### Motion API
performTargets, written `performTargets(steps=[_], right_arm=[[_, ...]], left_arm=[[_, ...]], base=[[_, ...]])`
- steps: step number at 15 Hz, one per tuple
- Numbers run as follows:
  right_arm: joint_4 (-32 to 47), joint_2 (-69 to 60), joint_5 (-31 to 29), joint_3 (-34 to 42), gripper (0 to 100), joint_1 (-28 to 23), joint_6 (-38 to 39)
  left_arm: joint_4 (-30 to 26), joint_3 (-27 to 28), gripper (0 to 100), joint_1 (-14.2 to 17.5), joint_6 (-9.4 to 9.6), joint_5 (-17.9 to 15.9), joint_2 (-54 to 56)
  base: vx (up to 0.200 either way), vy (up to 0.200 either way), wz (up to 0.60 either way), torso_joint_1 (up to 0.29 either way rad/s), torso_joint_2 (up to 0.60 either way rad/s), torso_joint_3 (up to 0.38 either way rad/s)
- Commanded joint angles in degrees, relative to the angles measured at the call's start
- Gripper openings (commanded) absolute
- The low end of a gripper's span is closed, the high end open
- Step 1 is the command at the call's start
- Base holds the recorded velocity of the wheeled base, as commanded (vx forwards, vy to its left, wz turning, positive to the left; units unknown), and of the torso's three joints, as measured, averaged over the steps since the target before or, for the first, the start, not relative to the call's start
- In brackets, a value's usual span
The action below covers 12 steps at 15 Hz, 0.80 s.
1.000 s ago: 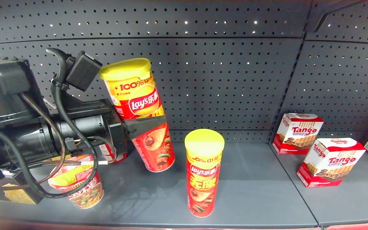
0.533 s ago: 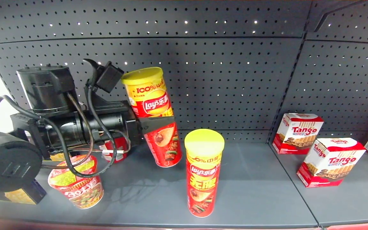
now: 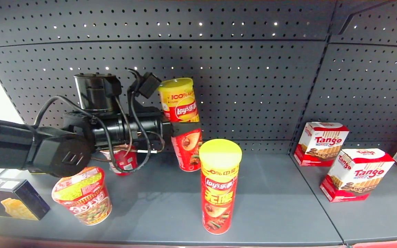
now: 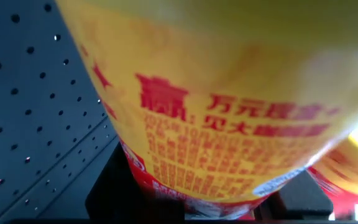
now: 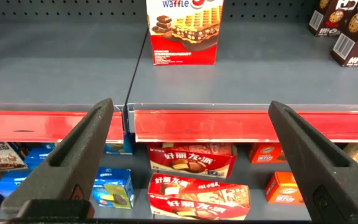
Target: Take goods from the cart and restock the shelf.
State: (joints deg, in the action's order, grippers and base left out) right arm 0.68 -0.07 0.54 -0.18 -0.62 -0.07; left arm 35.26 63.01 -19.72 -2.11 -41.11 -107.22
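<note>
- Already shelved: one chip can (image 3: 220,186) upright near shelf (image 3: 274,206) front;
- Clamped in left claw (image 3: 184,129): second can (image 3: 179,103), tilted, not yet released;
- Wide and empty: right claw (image 5: 191,106).

On the shelf (image 3: 274,206), a standing chips can (image 3: 220,186) is front-centre, the gripped chips can (image 3: 179,106) behind-left of it, a noodle cup (image 3: 83,196) farther left, and two wafer boxes (image 3: 357,174) right.

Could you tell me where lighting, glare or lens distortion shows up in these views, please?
Head view: light shines through holes in the pegboard, a washed-out white patch sits at the picture's left edge, and the panel seams bow. Left wrist view: the held chip can is lit palest toward one side. Right wrist view: even light, no glare.
</note>
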Motion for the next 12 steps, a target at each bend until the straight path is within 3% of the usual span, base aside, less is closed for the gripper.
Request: performTargets(steps=[1, 2, 3, 4, 6, 12], right_arm=[[0.0, 0.1, 0.0, 0.0, 100, 0.0, 0.0], [0.0, 0.1, 0.0, 0.0, 100, 0.0, 0.0], [0.0, 0.1, 0.0, 0.0, 100, 0.0, 0.0], [0.0, 0.1, 0.0, 0.0, 100, 0.0, 0.0], [0.0, 0.1, 0.0, 0.0, 100, 0.0, 0.0], [0.0, 0.1, 0.0, 0.0, 100, 0.0, 0.0]], left_arm=[[-0.9, 2.9, 0, -0.6, 0.0, 1.4, -3.9], [-1.1, 3.1, 0, -0.8, 0.09, 1.6, -4.0], [-2.3, 4.7, 0, -1.8, 0.7, 5.5, -5.9], [-2.5, 5.2, 0, -2.3, 1.49, 6.7, -7.0], [-2.5, 6.3, 0, -2.7, 2.37, 7.2, -8.9], [-2.5, 11.4, 0, -3.6, 2.37, 7.2, -14.1]], base=[[0.0, 0.0, 0.0, 0.0, 0.0, 0.0], [0.0, 0.0, 0.0, 0.0, 0.0, 0.0], [0.0, 0.0, 0.0, 0.0, 0.0, 0.0], [0.0, 0.0, 0.0, 0.0, 0.0, 0.0], [0.0, 0.0, 0.0, 0.0, 0.0, 0.0], [0.0, 0.0, 0.0, 0.0, 0.0, 0.0]])
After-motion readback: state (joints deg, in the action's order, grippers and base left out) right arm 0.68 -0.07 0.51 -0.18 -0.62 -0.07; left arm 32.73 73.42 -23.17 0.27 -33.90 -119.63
